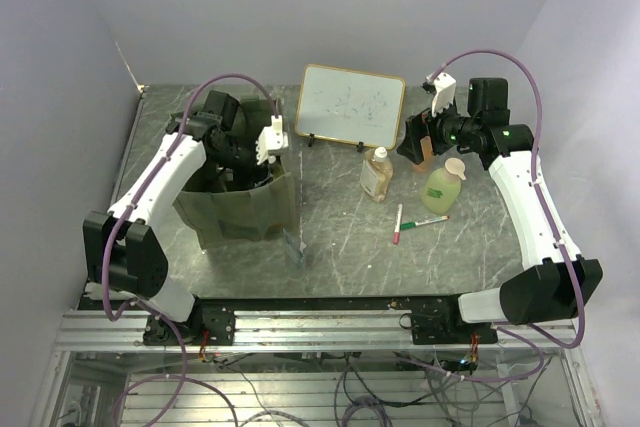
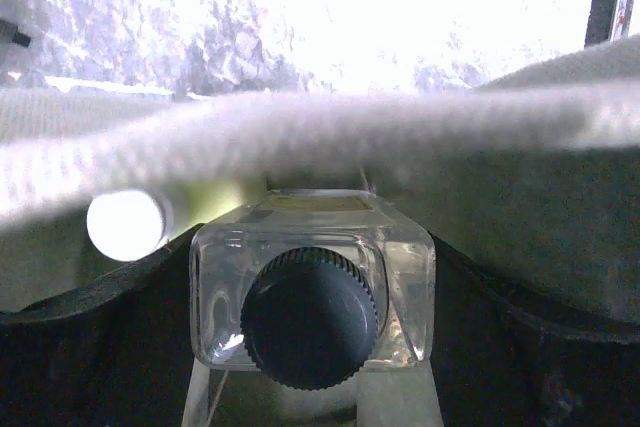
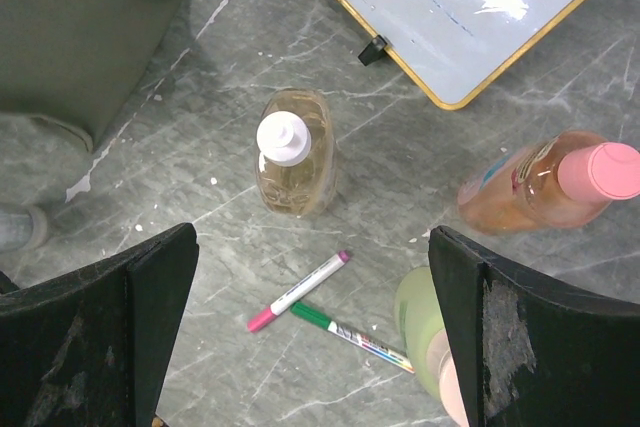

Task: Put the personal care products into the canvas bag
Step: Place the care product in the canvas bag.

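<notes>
The olive canvas bag [image 1: 240,209] stands at the left. My left gripper [image 1: 243,169] reaches into its mouth and is shut on a clear dark-capped bottle [image 2: 405,277], cap toward the camera, below a bag strap [image 2: 300,132]. A yellow-green white-capped bottle [image 2: 125,225] lies inside the bag. My right gripper [image 1: 416,143] is open and empty, hovering beside the orange pink-capped bottle [image 3: 540,187]. The clear amber bottle [image 3: 293,152] and the green peach-pump bottle [image 3: 425,332] stand on the table; they also show in the top view as amber [image 1: 377,175] and green [image 1: 443,187].
The wood-framed whiteboard [image 1: 352,105] leans at the back centre. A red marker [image 3: 297,293] and a green marker [image 3: 350,335] lie below my right gripper [image 3: 312,287]. A small clear object [image 1: 292,246] lies in front of the bag.
</notes>
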Motion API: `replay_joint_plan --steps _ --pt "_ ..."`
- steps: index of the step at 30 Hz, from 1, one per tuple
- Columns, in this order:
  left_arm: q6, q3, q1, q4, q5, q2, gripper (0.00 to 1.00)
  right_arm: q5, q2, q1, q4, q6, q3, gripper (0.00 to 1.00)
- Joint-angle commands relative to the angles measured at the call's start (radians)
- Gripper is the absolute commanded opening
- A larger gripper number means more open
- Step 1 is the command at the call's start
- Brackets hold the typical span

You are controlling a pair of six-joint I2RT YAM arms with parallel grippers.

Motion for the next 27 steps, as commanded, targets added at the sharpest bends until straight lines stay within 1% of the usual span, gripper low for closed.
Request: replay_joint_plan --steps 1,7,16,21,27 --pt "0.003 0.001 -0.013 0.156 0.112 -0.025 0.07 0.012 -0.019 0.003 0.014 -0.018 -0.01 0.99" --pt "0.009 -0.034 -0.014 0.172 0.108 -0.026 0.07 0.009 -0.011 0.003 0.019 -0.019 -0.011 0.99" --pt "0.006 -0.128 -0.013 0.227 0.093 -0.051 0.07 0.011 -0.009 0.003 0.02 -0.022 -0.015 0.99" --pt "0.004 -0.15 -0.009 0.24 0.082 -0.058 0.07 0.009 -0.014 0.003 0.019 -0.022 -0.02 0.99" --pt "0.026 -0.158 0.013 0.215 0.077 -0.059 0.07 0.008 -0.016 0.003 0.016 -0.024 -0.02 0.99"
